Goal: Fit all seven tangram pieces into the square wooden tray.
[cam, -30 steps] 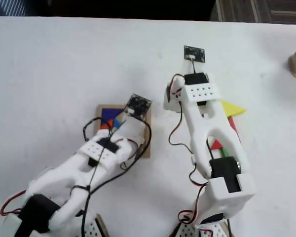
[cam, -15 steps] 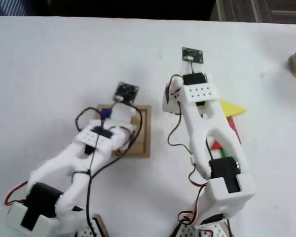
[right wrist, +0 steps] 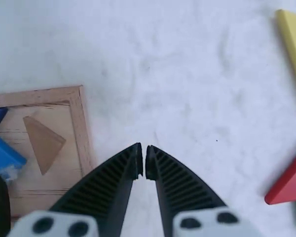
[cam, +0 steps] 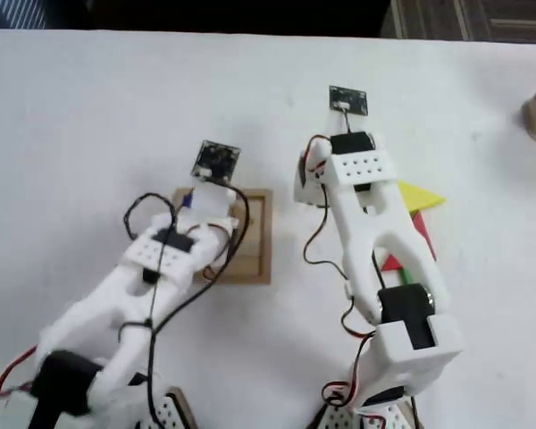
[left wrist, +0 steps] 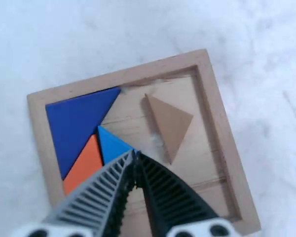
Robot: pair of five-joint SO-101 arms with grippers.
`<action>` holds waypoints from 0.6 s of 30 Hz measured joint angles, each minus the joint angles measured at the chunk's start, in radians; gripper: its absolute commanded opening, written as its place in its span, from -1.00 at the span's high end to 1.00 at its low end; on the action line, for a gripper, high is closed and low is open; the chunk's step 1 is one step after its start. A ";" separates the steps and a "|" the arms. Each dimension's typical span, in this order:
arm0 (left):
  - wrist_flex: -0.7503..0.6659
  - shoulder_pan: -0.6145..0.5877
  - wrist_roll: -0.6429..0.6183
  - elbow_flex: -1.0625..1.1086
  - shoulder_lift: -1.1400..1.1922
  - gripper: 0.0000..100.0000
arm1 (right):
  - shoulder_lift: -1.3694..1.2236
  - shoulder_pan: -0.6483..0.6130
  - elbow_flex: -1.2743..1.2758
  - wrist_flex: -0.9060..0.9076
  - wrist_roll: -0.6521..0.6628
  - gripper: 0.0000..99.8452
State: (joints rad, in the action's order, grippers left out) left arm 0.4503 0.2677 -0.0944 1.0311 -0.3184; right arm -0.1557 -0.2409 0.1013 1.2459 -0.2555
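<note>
A: What's in the square wooden tray?
B: A big blue triangle, an orange parallelogram and a light-blue piece sit together along one side. A tan triangle lies apart from them.
A: And the claws?
B: The left claw hangs over the tray, tips pressed together, holding nothing. The right claw, likewise closed and empty, is above bare bench beside the tray. A yellow triangle and a red triangle lie farther off.
</note>
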 measured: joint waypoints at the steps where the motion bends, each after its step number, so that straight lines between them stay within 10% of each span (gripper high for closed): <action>1: -0.011 0.002 0.000 0.029 -0.035 0.96 | 0.000 -0.002 0.000 0.000 0.000 0.96; 11: -0.021 0.241 -0.071 0.112 -0.087 0.96 | 0.000 0.000 0.000 0.000 0.000 0.96; 18: -0.015 0.175 -0.121 -0.072 0.169 0.96 | 0.000 0.000 0.000 0.000 0.000 0.96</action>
State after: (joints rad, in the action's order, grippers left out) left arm 0.4350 0.4427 -0.2156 0.9590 -0.1496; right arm -0.1557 -0.2409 0.1013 1.2459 -0.2555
